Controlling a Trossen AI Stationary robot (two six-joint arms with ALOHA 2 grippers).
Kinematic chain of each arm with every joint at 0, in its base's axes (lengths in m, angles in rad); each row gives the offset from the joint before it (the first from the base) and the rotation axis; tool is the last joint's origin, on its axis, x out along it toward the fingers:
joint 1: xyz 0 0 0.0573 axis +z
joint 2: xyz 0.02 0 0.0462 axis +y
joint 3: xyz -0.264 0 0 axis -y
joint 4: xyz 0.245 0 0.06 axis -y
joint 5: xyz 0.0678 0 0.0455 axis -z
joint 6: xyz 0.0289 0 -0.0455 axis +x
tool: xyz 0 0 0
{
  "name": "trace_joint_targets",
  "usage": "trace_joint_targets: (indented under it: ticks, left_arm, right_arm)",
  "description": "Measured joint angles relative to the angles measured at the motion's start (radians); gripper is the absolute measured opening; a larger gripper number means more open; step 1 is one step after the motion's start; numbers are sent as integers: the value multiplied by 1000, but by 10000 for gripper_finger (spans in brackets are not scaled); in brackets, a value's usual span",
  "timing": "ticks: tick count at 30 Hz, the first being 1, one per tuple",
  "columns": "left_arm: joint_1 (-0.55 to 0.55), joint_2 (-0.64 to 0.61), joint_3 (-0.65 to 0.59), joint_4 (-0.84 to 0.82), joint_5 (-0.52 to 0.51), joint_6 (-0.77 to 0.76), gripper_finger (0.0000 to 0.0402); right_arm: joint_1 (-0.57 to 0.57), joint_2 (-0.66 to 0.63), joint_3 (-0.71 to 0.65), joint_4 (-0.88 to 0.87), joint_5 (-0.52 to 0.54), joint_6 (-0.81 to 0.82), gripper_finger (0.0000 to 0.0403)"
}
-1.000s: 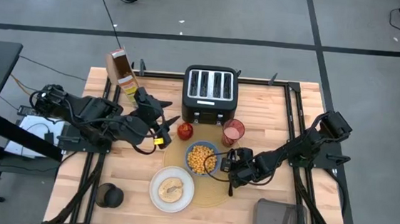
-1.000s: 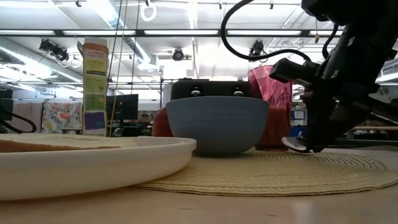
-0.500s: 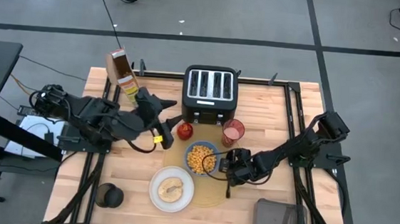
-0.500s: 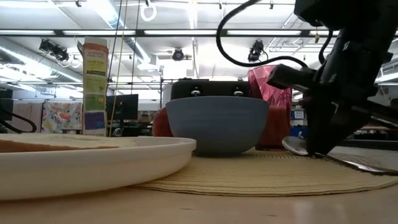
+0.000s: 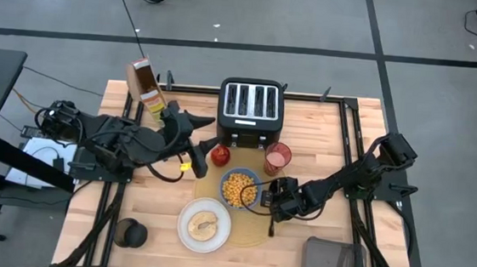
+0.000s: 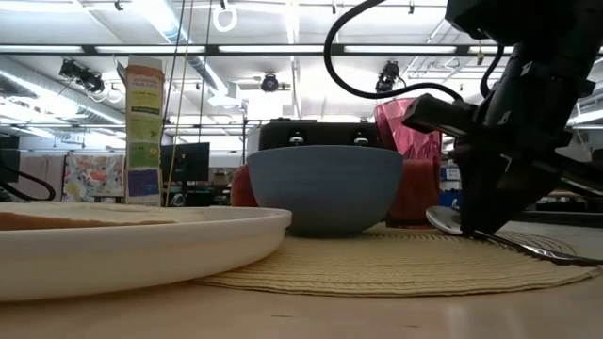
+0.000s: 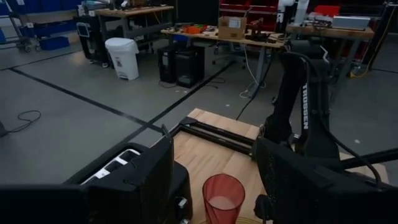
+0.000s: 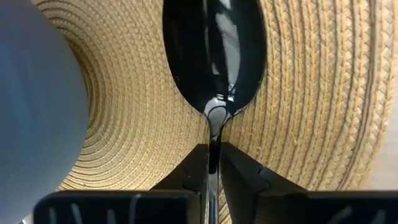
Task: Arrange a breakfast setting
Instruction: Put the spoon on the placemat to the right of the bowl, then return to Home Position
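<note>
Landmark: bowl, blue, cereal inside, on the mat.
Change: spoon, lifted a second ago, now lies along the mat just right of the bowl.
Right claw: low over the spoon's neck, narrow, fingers hugging the handle; release looks barely begun.
Left claw: hovering left of the bowl, near the apple, spread, holding nothing.
Cup: behind the bowl.
Plate: front-left of the bowl.
Meaning: spoon placed; letting go and retreat probably remain.
</note>
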Motion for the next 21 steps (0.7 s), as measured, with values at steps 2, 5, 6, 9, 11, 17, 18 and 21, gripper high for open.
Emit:
trace_joint_targets:
  ticks: [2, 5, 6, 9, 11, 17, 18, 21]
  left_arm:
    - [0, 0, 0, -2, 0, 0, 231]
    - [0, 0, 0, -1, 0, 0, 231]
    - [0, 0, 0, -1, 0, 0, 231]
    - [0, 0, 0, -1, 0, -1, 231]
    - [-1, 0, 0, -1, 0, -4, 231]
    - [0, 0, 0, -1, 13, -22, 231]
    - [0, 0, 0, -1, 26, -27, 231]
    - [0, 8, -23, 33, 35, -26, 231]
  right_arm:
    - [0, -7, -2, -1, -2, -21, 66]
    - [0, -18, -3, -11, -2, -43, 86]
    - [0, -22, -4, -13, -4, -46, 92]
    - [0, -44, -4, -32, -23, -52, 105]
    - [1, -82, -5, -59, -23, -76, 110]
    - [5, -245, -5, -105, -23, -221, 112]
    - [9, -281, -5, -97, -27, -288, 112]
    - [35, -394, -5, -52, -21, -557, 112]
